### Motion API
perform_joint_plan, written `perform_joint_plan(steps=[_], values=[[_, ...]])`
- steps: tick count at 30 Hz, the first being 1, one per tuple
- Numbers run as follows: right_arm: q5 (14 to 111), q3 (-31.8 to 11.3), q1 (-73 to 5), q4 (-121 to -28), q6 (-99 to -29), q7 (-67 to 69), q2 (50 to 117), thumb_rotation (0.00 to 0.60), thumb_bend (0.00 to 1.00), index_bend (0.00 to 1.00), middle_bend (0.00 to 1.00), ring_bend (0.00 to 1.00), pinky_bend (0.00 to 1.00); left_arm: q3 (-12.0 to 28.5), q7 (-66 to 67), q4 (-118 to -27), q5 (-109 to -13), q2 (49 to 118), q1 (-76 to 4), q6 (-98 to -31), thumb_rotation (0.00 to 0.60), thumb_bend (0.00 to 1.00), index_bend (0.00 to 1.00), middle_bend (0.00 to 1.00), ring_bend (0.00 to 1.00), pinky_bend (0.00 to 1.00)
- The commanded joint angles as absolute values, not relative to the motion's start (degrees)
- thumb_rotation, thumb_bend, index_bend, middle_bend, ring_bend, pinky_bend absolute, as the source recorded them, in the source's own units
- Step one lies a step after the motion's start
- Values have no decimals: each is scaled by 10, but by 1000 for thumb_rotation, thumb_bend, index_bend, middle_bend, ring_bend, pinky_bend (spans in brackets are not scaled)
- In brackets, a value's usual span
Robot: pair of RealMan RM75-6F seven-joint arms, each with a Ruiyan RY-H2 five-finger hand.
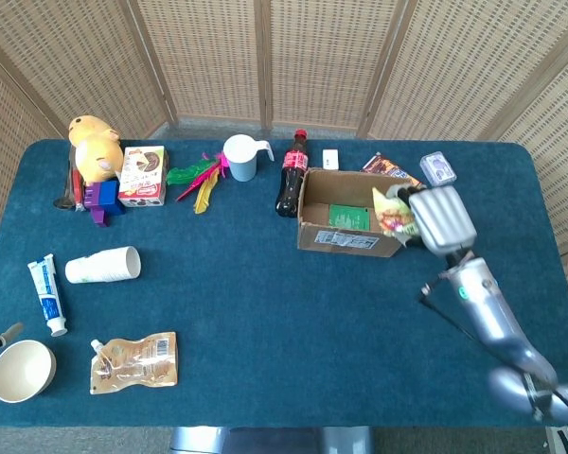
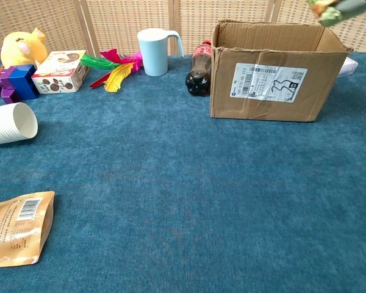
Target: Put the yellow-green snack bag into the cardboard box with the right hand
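Table (image 1: 265, 312) is cluttered along the far edge, but the only items that matter sit right of centre: cardboard box (image 1: 354, 225), open top, cola bottle (image 1: 290, 175) touching or just beside its left wall. Right hand (image 1: 439, 218) hangs above the box's right end, fingers curled around the yellow-green snack bag (image 1: 392, 213), which it holds clear of the table and over the right part of the opening. Step in hand looks like the drop: I'd get the whole bag inboard of the right wall and lower it below the rim before letting go, since the bag is light and could catch the flap or slide out over the edge. Head view gives the plan position over the opening; chest view only catches a blurred sliver of the bag at the top edge, above the rim, so it confirms height, not grip. Left hand is barely visible, at the left edge of the head view.
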State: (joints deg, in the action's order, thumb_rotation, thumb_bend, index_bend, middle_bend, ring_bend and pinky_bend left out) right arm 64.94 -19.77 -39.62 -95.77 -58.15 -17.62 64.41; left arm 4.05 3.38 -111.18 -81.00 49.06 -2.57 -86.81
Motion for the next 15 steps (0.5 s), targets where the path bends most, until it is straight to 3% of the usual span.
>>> perform_joint_plan(steps=[1,5,7,8,10,12,14,15], values=[[580,-222,-452,-901,-545,-235,682,600,421,698,598,572,730,41,34,-1111,-807,491,-27,-867,600,69,69,0,0,0],[525,-224,-485,-877,-532,-272,703,600,400,693,592,568,731,43,32,-1110,-801,491,-29,-861,600,70,70,0,0,0],[502,-221,-495,-877,-525,-287,706,600,373,644,570,552,730,44,31,-1108,-798,491,-30,-860,600,69,70,0,0,0],[491,-219,-499,-881,-519,-292,703,600,356,573,538,530,722,45,30,-1108,-796,490,-30,-859,600,68,69,0,0,0],[448,-212,-506,-901,-492,-302,689,600,309,324,413,447,671,46,29,-1107,-792,490,-32,-856,600,69,70,0,0,0],[400,-206,-515,-927,-466,-309,669,600,186,54,163,248,532,46,29,-1106,-791,490,-33,-854,600,69,70,0,0,0],[377,-201,-522,-940,-457,-311,657,600,59,0,22,77,395,46,28,-1106,-792,490,-33,-854,600,69,70,0,0,0],[373,-199,-524,-943,-458,-310,654,600,28,0,3,38,348,45,29,-1106,-793,490,-33,-854,600,69,70,0,0,0]])
